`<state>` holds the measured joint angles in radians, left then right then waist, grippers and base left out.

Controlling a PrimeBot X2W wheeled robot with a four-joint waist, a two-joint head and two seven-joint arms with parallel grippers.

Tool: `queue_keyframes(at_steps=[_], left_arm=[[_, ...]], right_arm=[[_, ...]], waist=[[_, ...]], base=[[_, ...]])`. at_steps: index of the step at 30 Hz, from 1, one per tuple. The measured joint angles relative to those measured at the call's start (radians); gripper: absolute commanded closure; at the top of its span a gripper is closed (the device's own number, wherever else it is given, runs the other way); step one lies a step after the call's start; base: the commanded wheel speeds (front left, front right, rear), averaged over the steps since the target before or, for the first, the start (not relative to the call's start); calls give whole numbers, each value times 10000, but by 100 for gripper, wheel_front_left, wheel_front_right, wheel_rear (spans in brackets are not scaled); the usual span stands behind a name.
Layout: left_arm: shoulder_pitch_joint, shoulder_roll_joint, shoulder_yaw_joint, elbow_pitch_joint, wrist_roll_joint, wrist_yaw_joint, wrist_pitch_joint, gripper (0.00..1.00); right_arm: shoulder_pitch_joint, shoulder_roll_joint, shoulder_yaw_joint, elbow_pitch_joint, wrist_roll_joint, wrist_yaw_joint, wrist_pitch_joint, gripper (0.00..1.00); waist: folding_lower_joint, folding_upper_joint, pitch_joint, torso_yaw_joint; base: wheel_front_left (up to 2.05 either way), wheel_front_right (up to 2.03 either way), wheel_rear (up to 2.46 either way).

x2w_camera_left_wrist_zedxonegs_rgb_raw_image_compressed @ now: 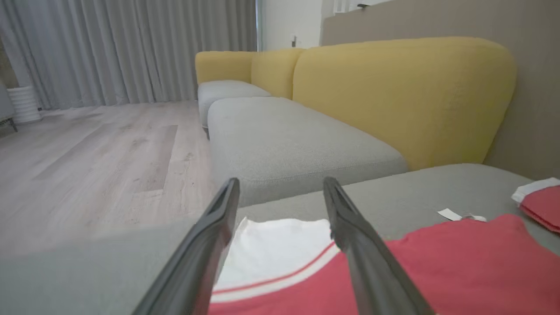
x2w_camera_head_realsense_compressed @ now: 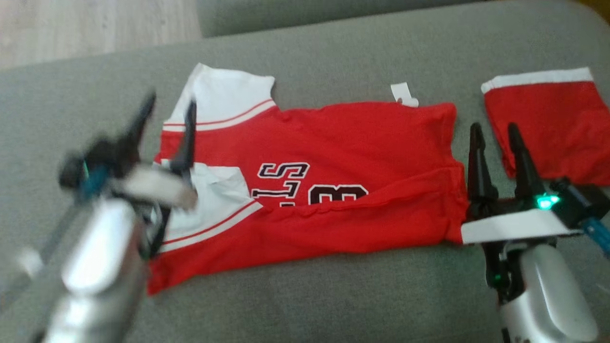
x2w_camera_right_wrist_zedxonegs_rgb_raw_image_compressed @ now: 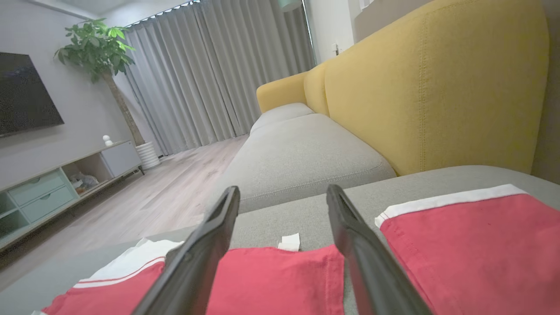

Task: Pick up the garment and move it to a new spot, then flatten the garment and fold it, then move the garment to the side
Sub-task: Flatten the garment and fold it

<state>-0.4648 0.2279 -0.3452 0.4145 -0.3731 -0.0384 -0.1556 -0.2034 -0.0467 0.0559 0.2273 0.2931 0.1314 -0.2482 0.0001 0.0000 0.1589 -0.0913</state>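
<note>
A red jersey [x2w_camera_head_realsense_compressed: 329, 157] with white sleeves and dark lettering lies on the grey seat cushion [x2w_camera_head_realsense_compressed: 333, 295], its lower long edge folded up over the print. Its red body [x2w_camera_left_wrist_zedxonegs_rgb_raw_image_compressed: 459, 262] and a white sleeve [x2w_camera_left_wrist_zedxonegs_rgb_raw_image_compressed: 275, 249] show in the left wrist view, and its hem end [x2w_camera_right_wrist_zedxonegs_rgb_raw_image_compressed: 280, 275] lies between the fingers in the right wrist view. My left gripper [x2w_camera_head_realsense_compressed: 169, 105] hovers open over the sleeve end, blurred. My right gripper [x2w_camera_head_realsense_compressed: 493, 128] stands open just off the hem end. Both hold nothing.
A second folded red piece with a white band [x2w_camera_head_realsense_compressed: 548, 128] lies at the right, close to my right gripper. Yellow backrests [x2w_camera_right_wrist_zedxonegs_rgb_raw_image_compressed: 428, 83] stand behind the cushions. A wood floor [x2w_camera_left_wrist_zedxonegs_rgb_raw_image_compressed: 87, 166] lies beyond the sofa's edge. A TV unit [x2w_camera_right_wrist_zedxonegs_rgb_raw_image_compressed: 52, 183] and plant [x2w_camera_right_wrist_zedxonegs_rgb_raw_image_compressed: 96, 48] are far off.
</note>
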Motion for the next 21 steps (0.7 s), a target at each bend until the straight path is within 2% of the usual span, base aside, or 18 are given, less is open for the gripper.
queue_keyframes(at_steps=[5,7,10,16,21], left_arm=[[-2749,692,-577,1133,196,-694,1881,0],[-3491,890,-805,1787,84,-851,2727,0],[-4221,1235,-1241,2734,-316,-865,3937,0],[-5431,1889,-2481,3664,-1250,-940,4817,0],[-6167,2236,-2809,4562,-1691,-940,4907,0]], right_arm=[[-505,-2,79,-105,368,0,-29,0],[-651,-2,148,-192,493,0,-29,0],[-858,-8,347,-249,811,0,-29,0],[-1043,-8,759,-516,1126,0,-31,0],[-1234,-8,907,-719,1289,0,-44,0]], waist=[[1,0,692,-261],[1,0,936,-424],[2,0,1274,-738],[1,0,1989,-1349],[0,0,2526,-1777]], base=[[0,0,0],[0,0,0],[0,0,0],[0,0,0],[0,0,0]])
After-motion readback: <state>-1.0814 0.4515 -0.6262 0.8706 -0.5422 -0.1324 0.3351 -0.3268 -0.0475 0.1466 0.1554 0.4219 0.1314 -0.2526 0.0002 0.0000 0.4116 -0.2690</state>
